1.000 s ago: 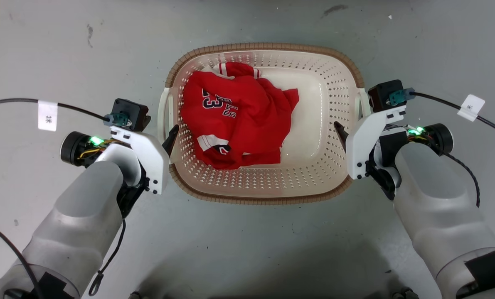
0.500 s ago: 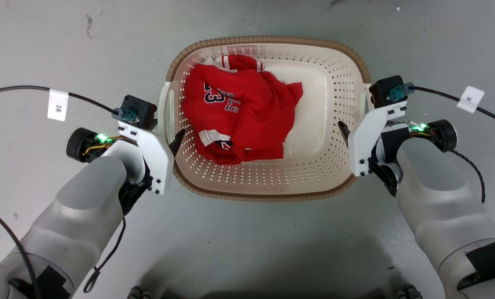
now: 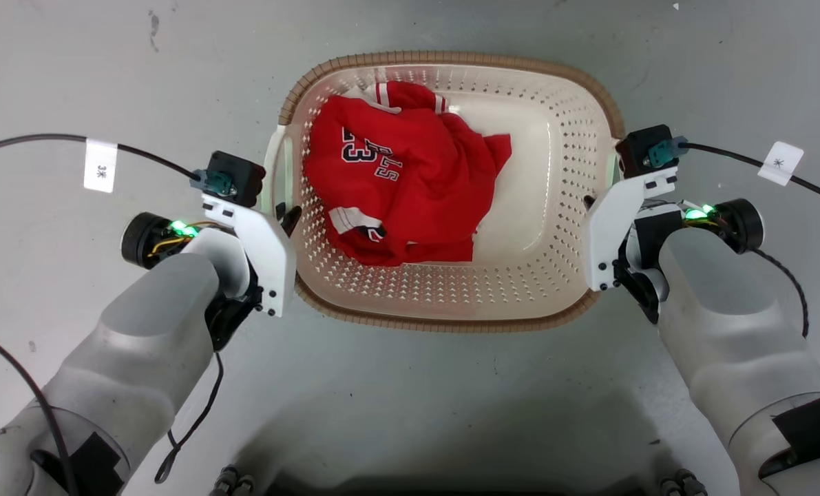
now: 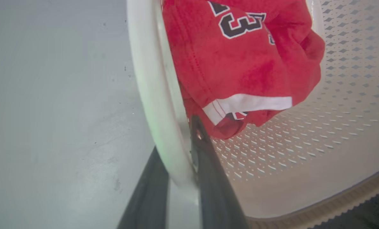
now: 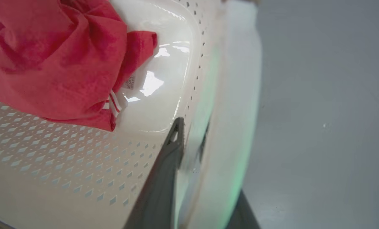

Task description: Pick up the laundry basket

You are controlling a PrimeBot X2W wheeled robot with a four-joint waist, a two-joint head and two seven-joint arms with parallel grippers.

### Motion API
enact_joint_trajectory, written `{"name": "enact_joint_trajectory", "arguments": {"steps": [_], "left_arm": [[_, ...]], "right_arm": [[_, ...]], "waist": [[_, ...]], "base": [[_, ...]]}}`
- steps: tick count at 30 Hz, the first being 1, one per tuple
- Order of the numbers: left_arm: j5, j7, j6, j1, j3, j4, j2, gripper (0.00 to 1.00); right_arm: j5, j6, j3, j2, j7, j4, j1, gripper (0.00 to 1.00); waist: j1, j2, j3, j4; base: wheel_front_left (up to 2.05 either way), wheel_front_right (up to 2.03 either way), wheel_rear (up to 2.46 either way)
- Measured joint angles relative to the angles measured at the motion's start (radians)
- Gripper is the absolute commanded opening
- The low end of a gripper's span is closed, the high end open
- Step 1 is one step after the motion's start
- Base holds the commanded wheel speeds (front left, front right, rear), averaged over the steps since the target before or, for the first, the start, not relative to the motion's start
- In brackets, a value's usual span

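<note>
At the basket's 9 o'clock the left gripper [image 3: 286,215] is pinching the white left handle [image 4: 151,82]. One dark finger [image 4: 208,171] is lying inside against the wall and the other outside, with the bar squeezed between them. Just past it the red shirt [image 3: 410,172] is lying heaped toward 10 o'clock, leaving the glossy base bare toward 3 o'clock. The basket [image 3: 444,322] is sitting centred before the robot, at its 12 o'clock, over the grey floor [image 3: 410,413]; whether it is clearing the floor I cannot tell. At the basket's 3 o'clock the right gripper [image 3: 587,203] is mirroring the hold. Its inner finger is pressing the perforated wall and the outer one is showing beyond the right handle [image 5: 240,79], so it looks to be pinched on the plastic too, though blur is hiding the outer pad. The step in hand, I judge, is the grasp before the lift. Both arms should then be rising together at one rate, holding the rim level and the squeeze firm, since the smooth plastic is likely to be slipping under narrow fingers. The shirt is probably loading the left side a little more, so that arm should not be lagging. The arms should also be holding their spacing, neither pulling the handles apart nor bowing the thin walls inward.
</note>
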Motion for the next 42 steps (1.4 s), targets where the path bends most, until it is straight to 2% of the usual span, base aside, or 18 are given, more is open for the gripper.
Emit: {"name": "enact_joint_trajectory", "arguments": {"steps": [10,15,27,34,42], "left_arm": [[-0.082,0.007,0.000,-0.007,-0.073,-0.015,0.011,0.00],[-0.129,0.058,0.000,0.019,-0.110,-0.049,0.029,0.00],[-0.267,0.249,0.001,0.103,-0.145,-0.176,0.108,0.00],[-0.361,0.373,0.001,0.159,-0.147,-0.209,0.133,0.00],[-0.432,0.463,0.001,0.215,-0.149,-0.221,0.146,0.00]], "right_arm": [[-0.015,-0.001,0.005,0.002,0.012,0.019,-0.002,0.00],[-0.035,-0.001,0.029,0.002,0.103,0.029,0.011,0.00],[0.087,-0.001,0.156,0.004,0.375,-0.021,0.103,0.00],[0.145,-0.001,0.237,0.003,0.485,-0.045,0.136,0.00],[0.237,-0.001,0.303,0.001,0.587,-0.074,0.173,0.00]], "waist": [[0.0001,0.0000,-0.026,0.002],[0.0001,0.0000,-0.086,-0.002],[0.0000,0.0000,-0.332,-0.019],[-0.0001,0.0000,-0.498,-0.031],[-0.0002,0.0000,-0.663,-0.040]], "base": [[0.00,0.00,0.00],[0.00,0.00,0.00],[0.00,0.00,0.00],[0.00,0.00,0.00],[0.00,0.00,0.00]]}}
